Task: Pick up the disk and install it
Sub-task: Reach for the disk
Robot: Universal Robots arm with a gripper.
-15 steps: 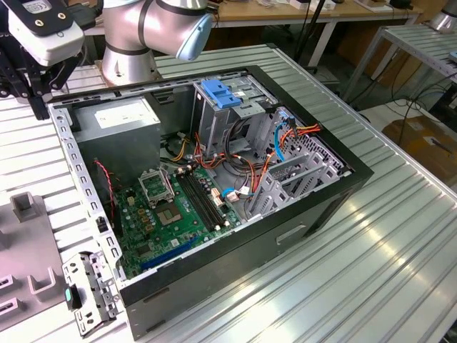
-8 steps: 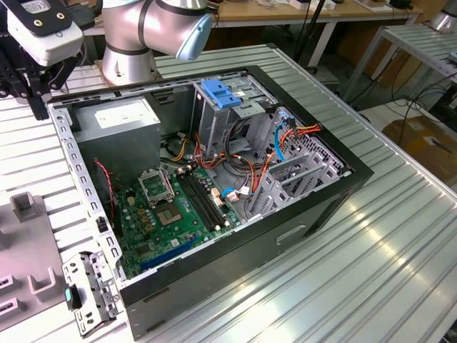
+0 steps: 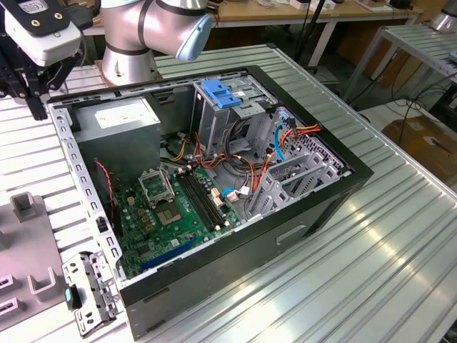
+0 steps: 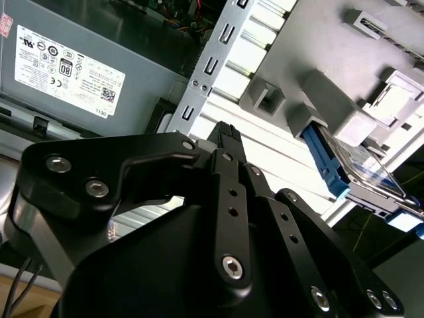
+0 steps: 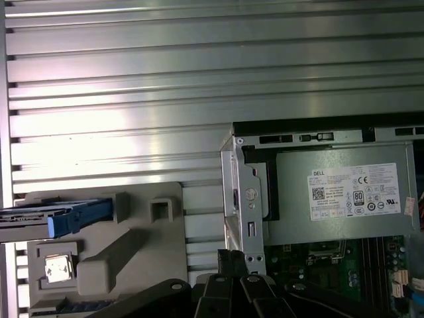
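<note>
On the ribbed worktop (image 5: pixel 132 79), the disk (image 5: pixel 59 215) sat in a grey holder (image 5: pixel 132 232) beside the computer case (image 5: pixel 228 172). Your claw (image 4: pixel 226 132) hung closed and empty near the case's edge; lowered unopened, it could shove the disk.

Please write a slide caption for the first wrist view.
Gripper hovers between the disk in its grey holder and the open computer case.

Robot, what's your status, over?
Tool above table by case, not touching disk. Disk in grey holder, not yet picked. Nothing seen blocking it.
</note>
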